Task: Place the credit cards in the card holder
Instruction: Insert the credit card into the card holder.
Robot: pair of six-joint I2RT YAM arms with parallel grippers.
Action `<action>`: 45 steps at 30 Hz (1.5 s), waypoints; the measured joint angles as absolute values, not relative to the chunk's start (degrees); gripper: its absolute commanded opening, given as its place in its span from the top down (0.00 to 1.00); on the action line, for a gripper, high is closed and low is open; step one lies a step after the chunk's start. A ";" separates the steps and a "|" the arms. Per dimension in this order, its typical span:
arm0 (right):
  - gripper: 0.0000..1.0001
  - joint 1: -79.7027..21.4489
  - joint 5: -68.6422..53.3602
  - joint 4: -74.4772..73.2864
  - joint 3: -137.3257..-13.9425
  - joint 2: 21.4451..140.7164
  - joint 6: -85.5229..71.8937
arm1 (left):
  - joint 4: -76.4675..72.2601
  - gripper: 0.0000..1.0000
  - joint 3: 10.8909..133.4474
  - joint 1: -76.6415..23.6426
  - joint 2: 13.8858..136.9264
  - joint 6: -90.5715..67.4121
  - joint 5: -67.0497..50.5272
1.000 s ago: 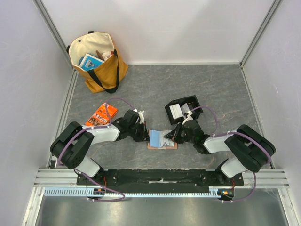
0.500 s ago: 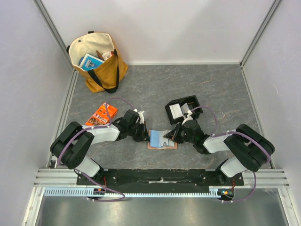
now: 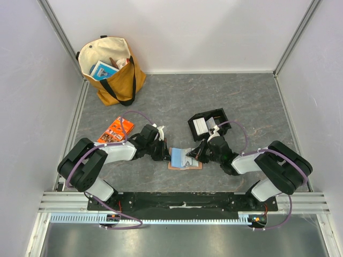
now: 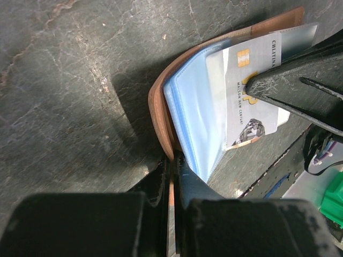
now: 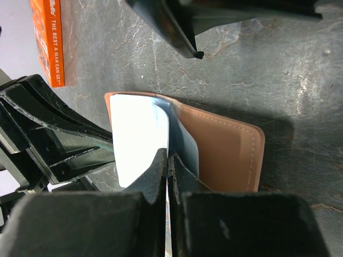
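Left of centre in the overhead view, the left gripper [image 3: 163, 151] has its fingers pinched tight on the edge of the card holder [image 3: 178, 158], which lies open low in the middle. Just right of it, the right gripper [image 3: 199, 154] is clamped on a credit card [image 4: 236, 101] lying against the blue sleeves. I'd worry the card skates over the slot lip, or that the push drags the holder out of the left pinch.

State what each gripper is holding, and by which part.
The left gripper pinches the card holder by its cover edge; the right gripper pinches a credit card by one end.
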State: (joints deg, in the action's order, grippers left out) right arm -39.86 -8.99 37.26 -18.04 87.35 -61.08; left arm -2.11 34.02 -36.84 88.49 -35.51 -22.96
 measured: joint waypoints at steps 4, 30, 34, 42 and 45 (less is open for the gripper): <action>1.00 -39.92 -7.86 36.97 -18.02 87.20 -61.73 | -2.13 0.98 34.02 -36.82 88.51 -35.51 -23.00; 0.92 -41.58 -7.31 41.28 -18.15 90.98 -65.08 | -3.79 0.98 33.34 -36.88 88.47 -35.55 -23.11; 0.84 -42.39 -6.98 39.18 -19.57 91.18 -65.12 | -3.81 0.98 33.34 -36.88 88.51 -35.55 -23.11; 0.52 -43.48 -2.22 23.14 -23.62 84.14 -60.93 | -4.71 0.98 33.36 -37.47 88.73 -35.57 -22.94; 0.49 -43.51 0.23 17.17 -24.58 80.73 -58.65 | -4.80 0.98 33.36 -37.54 88.75 -35.57 -22.87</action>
